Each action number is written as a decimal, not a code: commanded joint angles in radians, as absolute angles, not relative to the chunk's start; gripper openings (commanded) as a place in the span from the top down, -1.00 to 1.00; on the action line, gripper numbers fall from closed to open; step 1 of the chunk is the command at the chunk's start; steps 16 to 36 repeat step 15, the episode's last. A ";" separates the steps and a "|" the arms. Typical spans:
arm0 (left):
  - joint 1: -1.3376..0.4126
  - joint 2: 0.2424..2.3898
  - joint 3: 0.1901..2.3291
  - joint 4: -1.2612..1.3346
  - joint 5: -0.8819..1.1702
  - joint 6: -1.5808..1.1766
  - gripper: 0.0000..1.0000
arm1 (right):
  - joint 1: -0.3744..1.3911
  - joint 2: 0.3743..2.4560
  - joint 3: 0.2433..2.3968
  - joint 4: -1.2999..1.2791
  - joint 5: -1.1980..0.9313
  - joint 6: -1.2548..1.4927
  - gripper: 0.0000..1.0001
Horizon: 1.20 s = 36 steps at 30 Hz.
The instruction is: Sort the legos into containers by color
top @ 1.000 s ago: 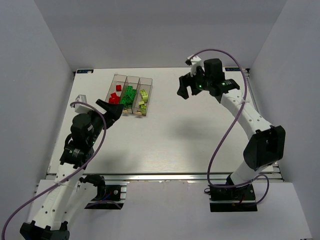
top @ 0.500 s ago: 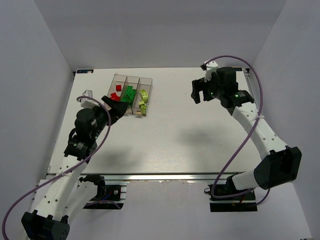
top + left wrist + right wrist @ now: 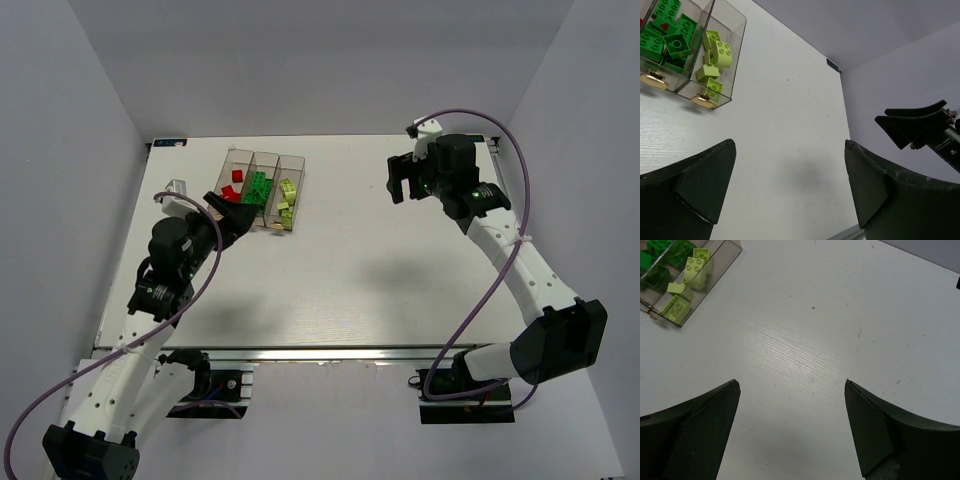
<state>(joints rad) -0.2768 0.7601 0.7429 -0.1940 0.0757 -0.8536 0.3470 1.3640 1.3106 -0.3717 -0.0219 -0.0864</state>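
Three joined clear bins (image 3: 262, 160) stand at the table's back left. Red legos (image 3: 231, 192) lie in the left bin, dark green legos (image 3: 258, 190) in the middle one, pale yellow-green legos (image 3: 286, 200) in the right one. The green legos (image 3: 670, 42) and pale legos (image 3: 715, 55) show in the left wrist view; pale legos (image 3: 687, 280) show in the right wrist view. My left gripper (image 3: 228, 215) is open and empty, just left of the bins' near end. My right gripper (image 3: 402, 180) is open and empty, held above the table at back right.
A small white part (image 3: 175, 188) sits on my left arm, left of the bins. The white table (image 3: 350, 260) is walled by grey panels on three sides. A small dark tag (image 3: 833, 65) sits at the table's far edge.
My right arm swung right, away from the bins. My left gripper moved closer to the bins' near end. Both grippers stayed open.
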 commanded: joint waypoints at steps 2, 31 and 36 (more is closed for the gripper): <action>-0.276 0.739 0.739 -0.178 0.091 -0.838 -0.96 | 0.341 1.332 1.292 -0.330 -0.003 -0.095 -0.79; -0.276 0.732 0.732 -0.176 0.083 -0.825 -0.96 | 0.331 1.327 1.261 -0.308 -0.005 -0.083 -0.79; -0.276 0.732 0.732 -0.176 0.083 -0.825 -0.96 | 0.331 1.327 1.261 -0.308 -0.005 -0.083 -0.79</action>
